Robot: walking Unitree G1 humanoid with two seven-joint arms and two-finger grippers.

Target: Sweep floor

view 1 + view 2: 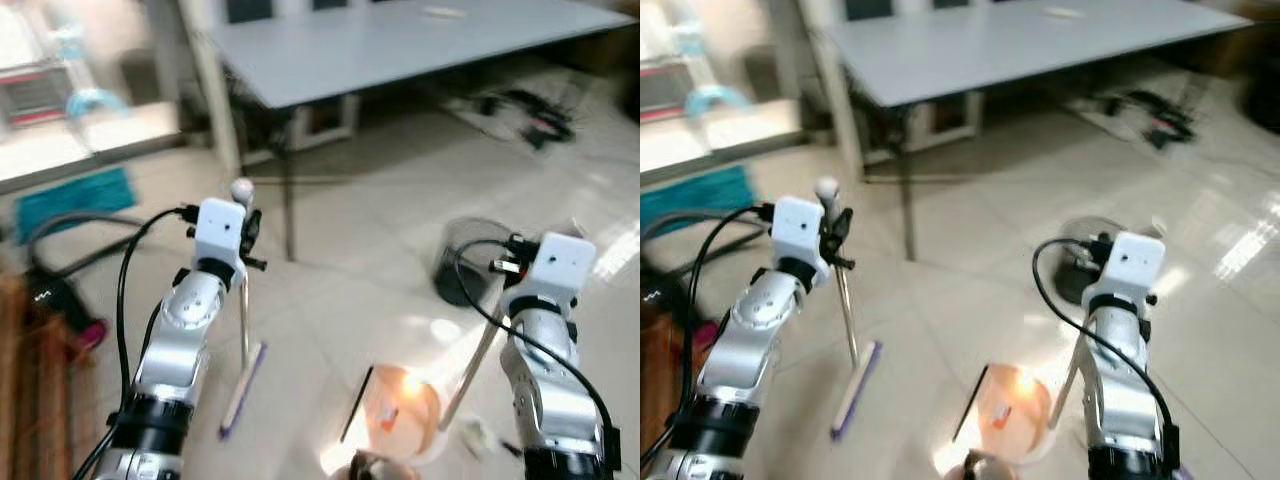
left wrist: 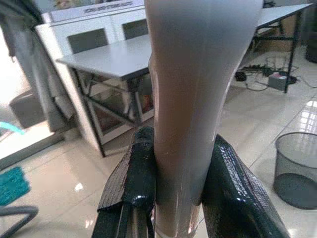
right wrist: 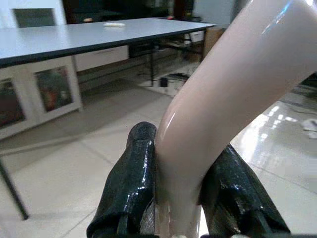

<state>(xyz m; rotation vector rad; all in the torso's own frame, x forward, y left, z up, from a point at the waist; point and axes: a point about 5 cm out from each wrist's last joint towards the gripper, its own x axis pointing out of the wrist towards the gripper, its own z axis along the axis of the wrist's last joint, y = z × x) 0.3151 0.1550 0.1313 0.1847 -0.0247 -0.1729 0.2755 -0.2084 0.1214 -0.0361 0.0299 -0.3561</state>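
Observation:
My left gripper (image 1: 248,232) is shut on the top of a pale broom handle (image 1: 244,310), which stands nearly upright. Its purple-edged broom head (image 1: 243,388) rests on the tiled floor. In the left wrist view the black fingers (image 2: 133,173) clamp the handle (image 2: 193,99) from both sides. My right gripper (image 1: 515,262) is shut on the slanted handle (image 1: 470,372) of a pinkish dustpan (image 1: 400,412), which sits on the floor between my arms. The right wrist view has the fingers (image 3: 131,183) pressed against that handle (image 3: 223,99).
A grey table (image 1: 400,45) stands ahead, one dark leg (image 1: 288,215) close to the broom. A black mesh wastebasket (image 1: 465,262) is just beyond my right gripper. Cables (image 1: 530,110) lie at the far right; a teal mat (image 1: 75,200) and a black hose (image 1: 70,240) lie left. Scraps (image 1: 475,435) sit beside the dustpan.

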